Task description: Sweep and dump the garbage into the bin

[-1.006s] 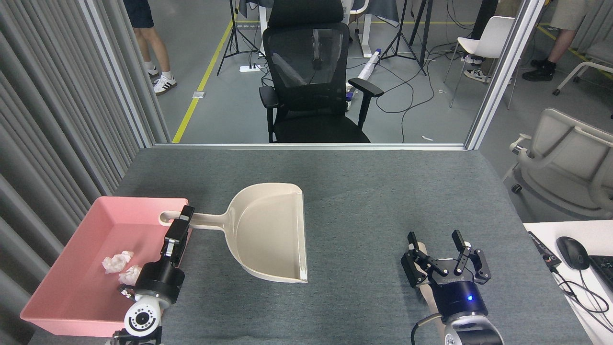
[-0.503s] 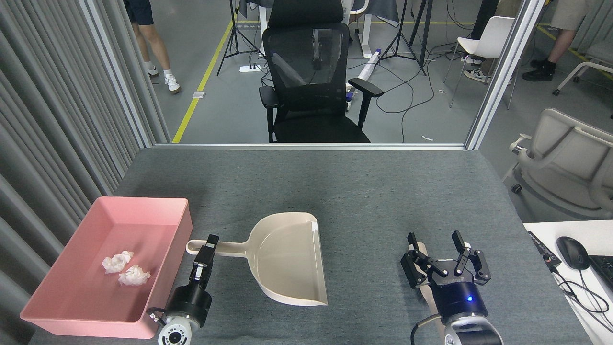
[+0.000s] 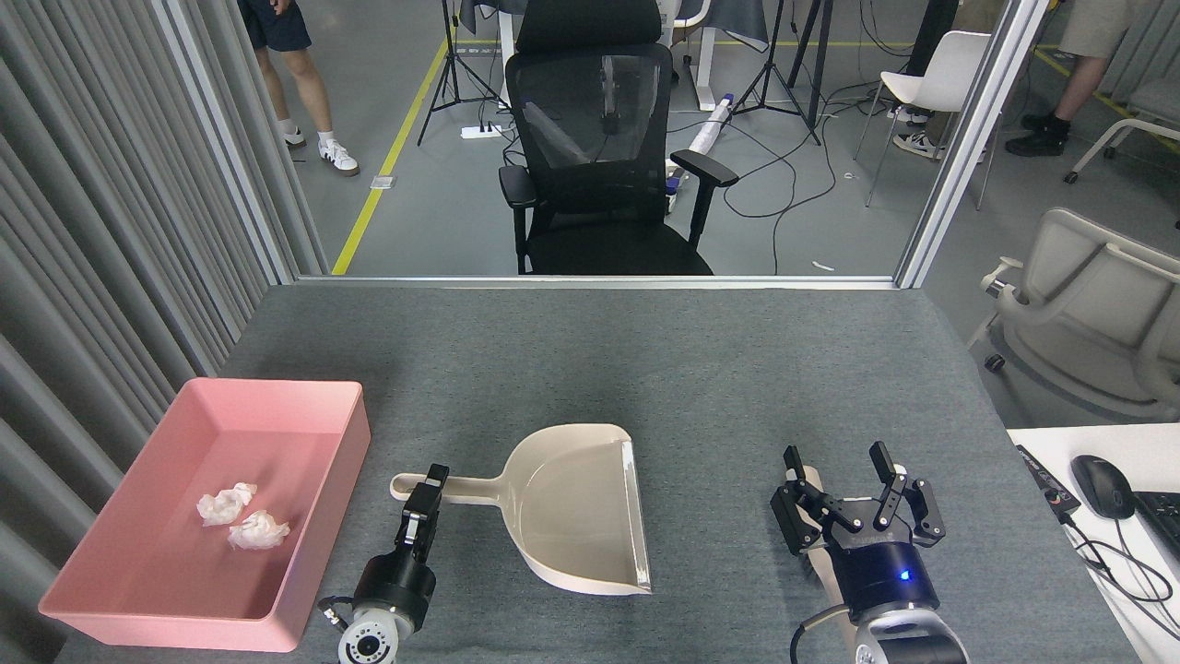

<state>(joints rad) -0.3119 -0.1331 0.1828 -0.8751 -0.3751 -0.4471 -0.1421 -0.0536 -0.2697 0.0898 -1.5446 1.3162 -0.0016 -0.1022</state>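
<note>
The bin (image 3: 111, 590), a shallow pink tray, sits at the table's near left. Both white garbage wads (image 3: 227, 503) (image 3: 259, 530) lie inside it. To its right, the beige dustpan (image 3: 576, 512) rests on the grey table with its mouth facing right and nothing in it. My left gripper (image 3: 431, 481) is shut on the dustpan's long handle, near the handle's end. My right gripper (image 3: 837, 461) stands open at the near right, fingers spread and pointing away from me. A pale object under it is mostly hidden.
A black office chair (image 3: 599, 148) stands beyond the table's far edge. A white side desk with a mouse (image 3: 1102, 484) and cables lies at the right. Grey slatted wall (image 3: 101, 231) runs along the left. People stand in the background.
My left gripper has carried the dustpan rightward and toward me, away from the bin, down to the table. The right gripper has stayed still.
</note>
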